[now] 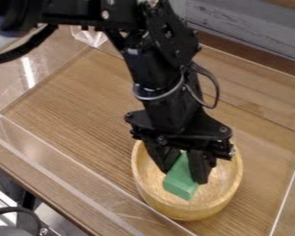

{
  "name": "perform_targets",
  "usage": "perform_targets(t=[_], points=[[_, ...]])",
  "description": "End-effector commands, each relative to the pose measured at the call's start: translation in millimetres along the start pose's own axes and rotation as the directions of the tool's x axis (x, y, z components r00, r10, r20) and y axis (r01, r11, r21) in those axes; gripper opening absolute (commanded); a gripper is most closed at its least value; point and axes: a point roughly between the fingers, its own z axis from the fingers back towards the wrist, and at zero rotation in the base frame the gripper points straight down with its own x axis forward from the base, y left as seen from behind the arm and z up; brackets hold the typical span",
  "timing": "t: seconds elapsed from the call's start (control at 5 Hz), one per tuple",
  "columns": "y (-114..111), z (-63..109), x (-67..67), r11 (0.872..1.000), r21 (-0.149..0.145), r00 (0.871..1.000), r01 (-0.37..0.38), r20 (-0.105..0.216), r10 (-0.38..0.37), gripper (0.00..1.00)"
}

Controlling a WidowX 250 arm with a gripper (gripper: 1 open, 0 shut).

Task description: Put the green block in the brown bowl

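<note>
One green block [182, 182] sits gripped by the end effector [184, 171] inside the brown bowl [155, 200].

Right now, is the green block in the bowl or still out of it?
In. The block sits tilted inside the bowl's hollow, below the rim, between the claw's fingers.
</note>
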Motion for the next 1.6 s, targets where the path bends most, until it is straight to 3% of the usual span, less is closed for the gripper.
perform_targets(t=[0.0,0.8,1.4], points=[[-3,6.4,7.3,1.0,-0.014,1.0,0.008,0.025,-0.007,0.0],[-3,13.2,11.0,0.999,-0.037,1.0,0.006,0.022,-0.005,0.0],[-1,-2.1,15.0,0.999,-0.042,1.0,0.009,0.01,-0.009,0.0]])
